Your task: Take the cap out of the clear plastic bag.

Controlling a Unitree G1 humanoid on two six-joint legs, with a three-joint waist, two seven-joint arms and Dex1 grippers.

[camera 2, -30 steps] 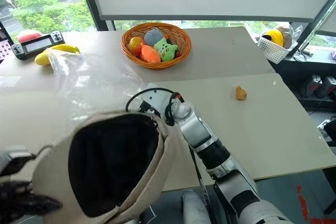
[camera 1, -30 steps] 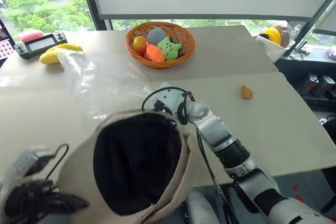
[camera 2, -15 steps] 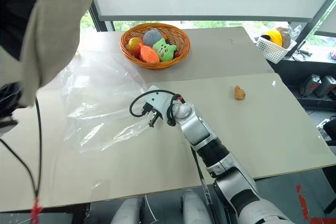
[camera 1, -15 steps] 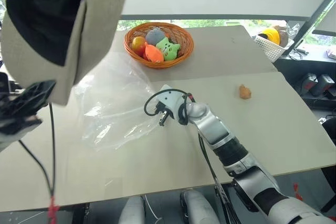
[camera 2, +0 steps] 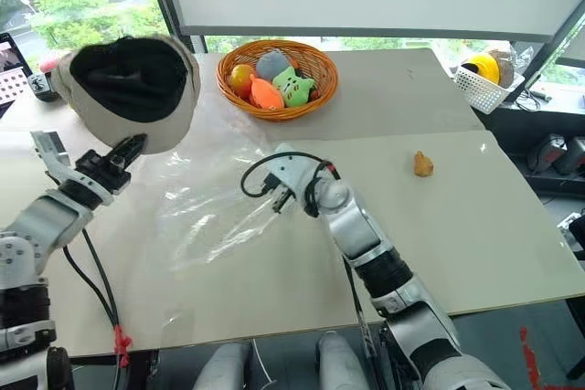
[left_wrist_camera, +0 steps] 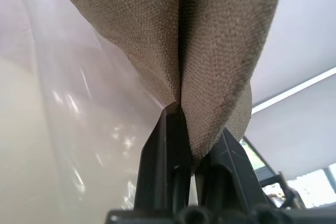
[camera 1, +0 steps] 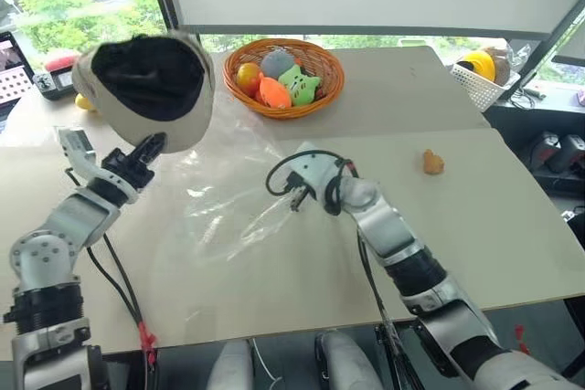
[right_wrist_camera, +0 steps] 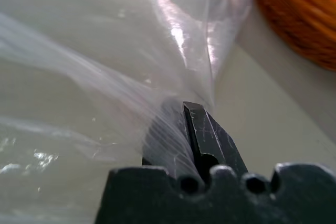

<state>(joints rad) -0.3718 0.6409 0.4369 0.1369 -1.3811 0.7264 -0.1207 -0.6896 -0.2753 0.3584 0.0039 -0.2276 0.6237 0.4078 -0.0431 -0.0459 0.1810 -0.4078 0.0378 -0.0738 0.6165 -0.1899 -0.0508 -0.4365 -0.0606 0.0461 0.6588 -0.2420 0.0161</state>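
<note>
Left eye view, left to right: the cap [camera 1: 151,89] is held up off the table [camera 1: 512,226] by the left gripper [camera 1: 146,151], black lining facing the camera, cream edge pinched at its lower rim. In the left wrist view the two black fingers [left_wrist_camera: 168,150] are seen pressed together on a fold of the beige fabric, so the hold is a clamp on the edge rather than on the crown. The cap is fully clear of the clear plastic bag [camera 1: 228,198], up and to the left of it, which suggests the removal itself is done and only setting the cap down is left.

The bag is lying flat and slack across the middle of the table, its far end near the wicker basket [camera 1: 285,76] of plush toys and fruit. Its right corner is pinned by the right gripper [camera 1: 294,196]; in the right wrist view the fingers are shut with the film drawn taut over the fingertips [right_wrist_camera: 202,129]. That hold is probably there to anchor the bag so the cap could be drawn free without dragging it.

Further right, a small orange object [camera 1: 431,163] is seen alone on the table, well apart from the bag, and a white basket [camera 1: 475,79] is at the far right edge.
</note>
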